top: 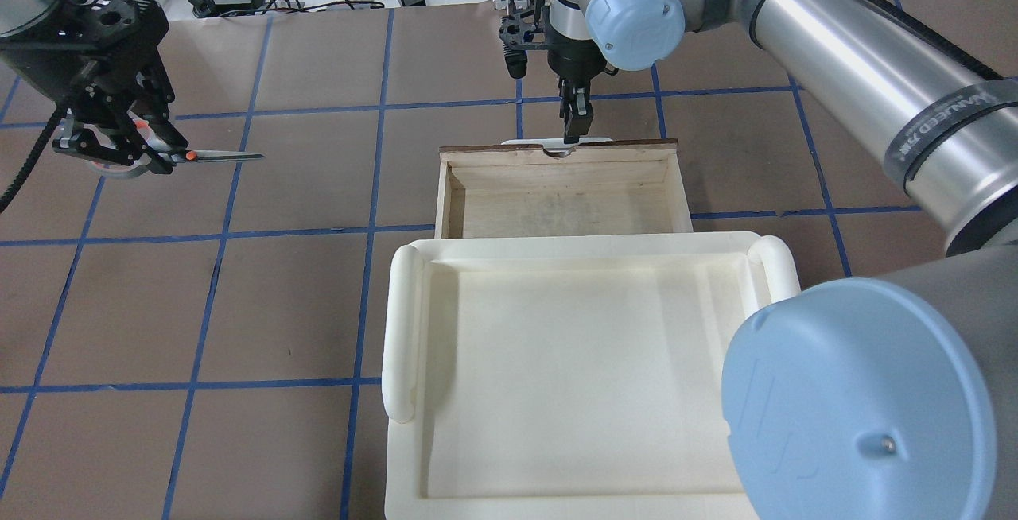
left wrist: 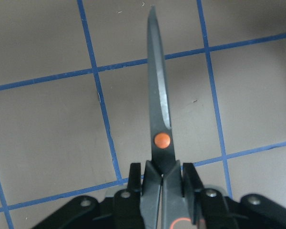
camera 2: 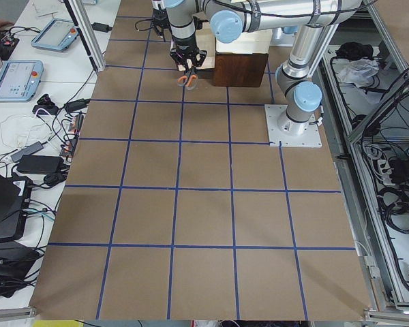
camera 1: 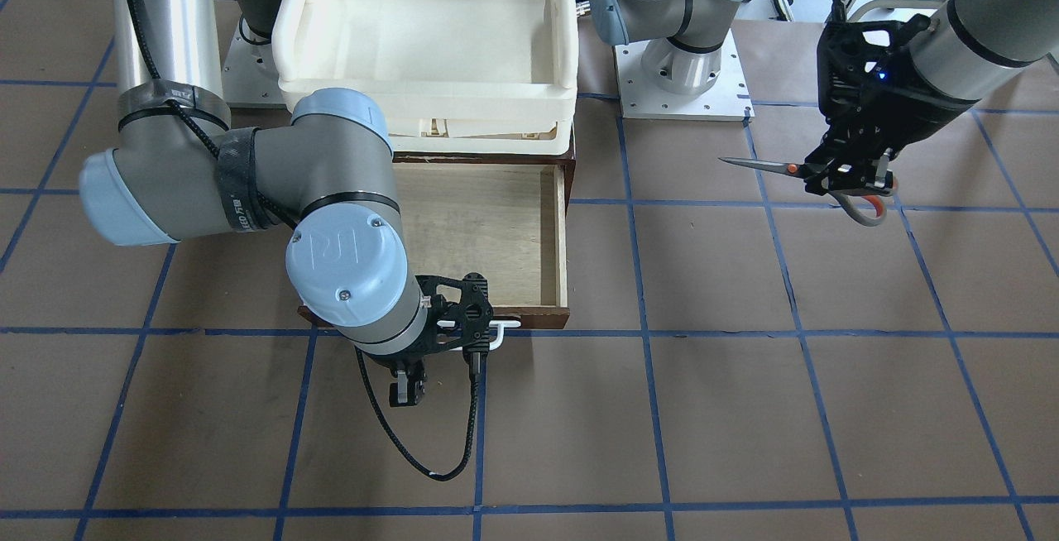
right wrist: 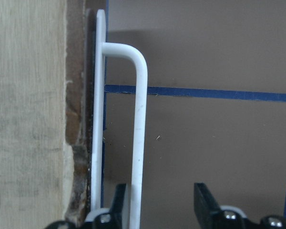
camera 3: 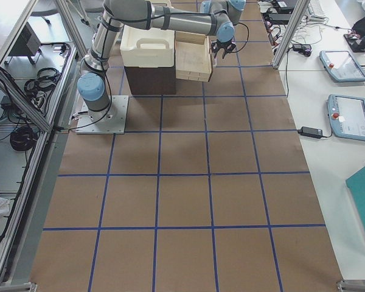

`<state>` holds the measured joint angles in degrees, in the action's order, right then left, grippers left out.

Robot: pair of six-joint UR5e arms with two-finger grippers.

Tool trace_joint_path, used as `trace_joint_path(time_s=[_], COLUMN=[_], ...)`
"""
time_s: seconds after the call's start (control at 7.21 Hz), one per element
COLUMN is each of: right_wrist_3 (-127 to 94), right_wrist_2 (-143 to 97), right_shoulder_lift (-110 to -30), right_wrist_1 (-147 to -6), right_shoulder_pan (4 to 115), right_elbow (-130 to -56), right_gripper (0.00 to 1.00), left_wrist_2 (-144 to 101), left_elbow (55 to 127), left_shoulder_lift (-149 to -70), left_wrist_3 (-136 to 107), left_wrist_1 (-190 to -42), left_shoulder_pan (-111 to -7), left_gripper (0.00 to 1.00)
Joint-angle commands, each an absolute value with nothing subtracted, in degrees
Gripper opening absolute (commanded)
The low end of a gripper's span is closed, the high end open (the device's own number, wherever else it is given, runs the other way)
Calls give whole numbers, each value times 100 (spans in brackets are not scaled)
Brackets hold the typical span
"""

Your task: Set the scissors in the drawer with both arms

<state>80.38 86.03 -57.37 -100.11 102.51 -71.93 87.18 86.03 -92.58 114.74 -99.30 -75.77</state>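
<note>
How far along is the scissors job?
Done: the drawer stands open, the left gripper grips the scissors. In hand: they hang above the table, away from the drawer; the right gripper sits open around the handle. Left: carry them over, release inside.

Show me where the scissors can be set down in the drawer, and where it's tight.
The drawer floor lies bare between its side walls, from the tray edge to the front. Tight: the front, where the right pincer straddles the handle. The left pincer holds the scissors off to the side.
</note>
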Motion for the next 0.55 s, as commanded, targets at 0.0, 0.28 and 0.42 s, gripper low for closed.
trace_joint_path(time_s=[0.0,0.28,0.42], right_wrist_3=[7746,6948,6534], right_wrist_2=[8604,8666,8657], right_shoulder_lift=[-6211,-6931,-7248], right_wrist_1=[-10002,-9932,-9705], right_shoulder_pan=[10239,10161,10056], right_elbow=[-7163,-7268,-7295], right_gripper=[91,100,100], left_wrist_2=[8763,8675,8675], left_elbow=[8491,8490,8482], left_shoulder_lift=[-9281,-9307,-9351], left_wrist_3=[10964,10399,9858], left_wrist_1=[-9896,-9897,-9888], left_shoulder_pan=[-8092,-8357,-8680], left_gripper=[0,0,0])
